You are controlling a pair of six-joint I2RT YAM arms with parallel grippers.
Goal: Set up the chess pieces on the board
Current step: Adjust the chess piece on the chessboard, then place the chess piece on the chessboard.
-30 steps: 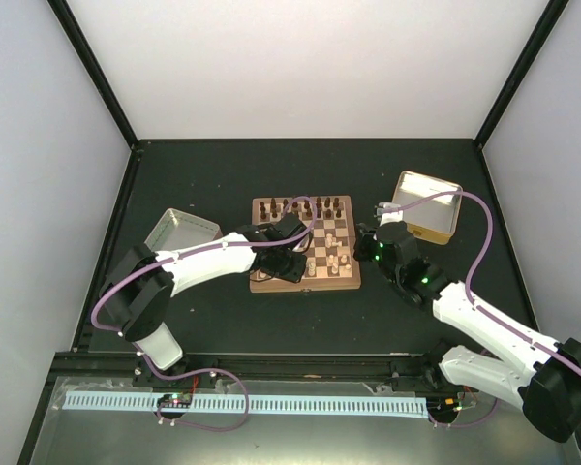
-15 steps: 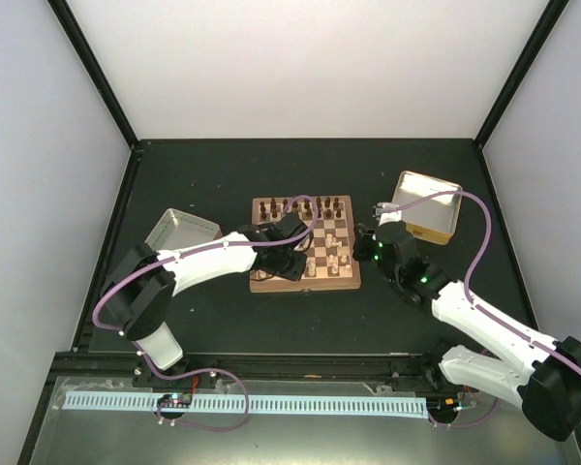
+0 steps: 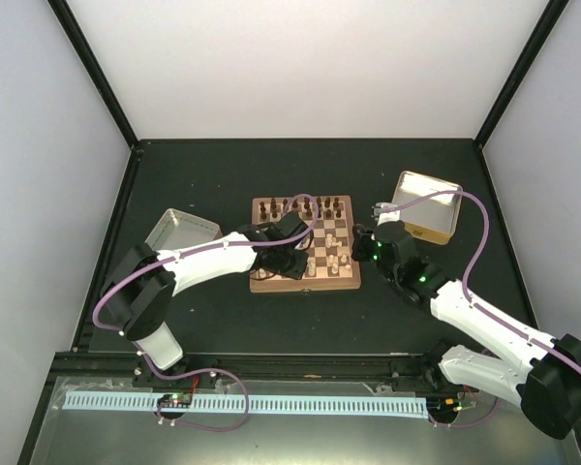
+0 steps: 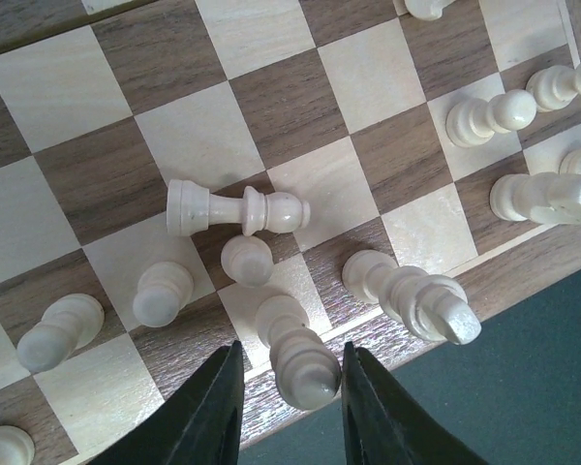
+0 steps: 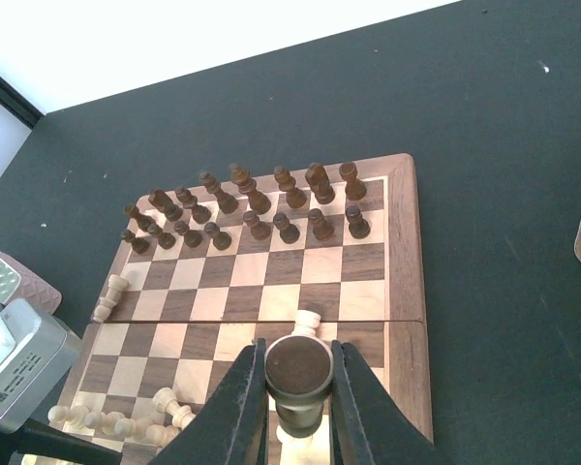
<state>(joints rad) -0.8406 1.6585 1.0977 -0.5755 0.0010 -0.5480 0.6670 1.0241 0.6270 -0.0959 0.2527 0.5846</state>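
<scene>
The board [image 3: 305, 287] lies mid-table, with dark pieces [image 3: 300, 206] on its far rows and pale chess pieces [image 3: 334, 260] on the near rows. My left gripper [image 3: 289, 260] hangs over the board's near left. In the left wrist view it [image 4: 292, 349] is open, its fingers either side of an upright pale piece [image 4: 300, 366] at the board's edge. A fallen pale piece [image 4: 234, 208] lies just beyond. My right gripper [image 3: 354, 242] is at the board's right side. In the right wrist view it [image 5: 296, 354] is shut on a pale piece [image 5: 295, 370] whose round base faces the camera.
A shallow metal tray [image 3: 181, 231] stands left of the board and another tray [image 3: 426, 205] stands to its right. Several pale pieces [image 4: 484, 116] crowd the squares near my left gripper. A pale piece [image 5: 308, 320] stands just beyond my right fingers, and another [image 5: 109, 295] lies fallen at the board's left edge.
My right gripper has shifted slightly left toward the board with its piece. My left gripper has barely moved.
</scene>
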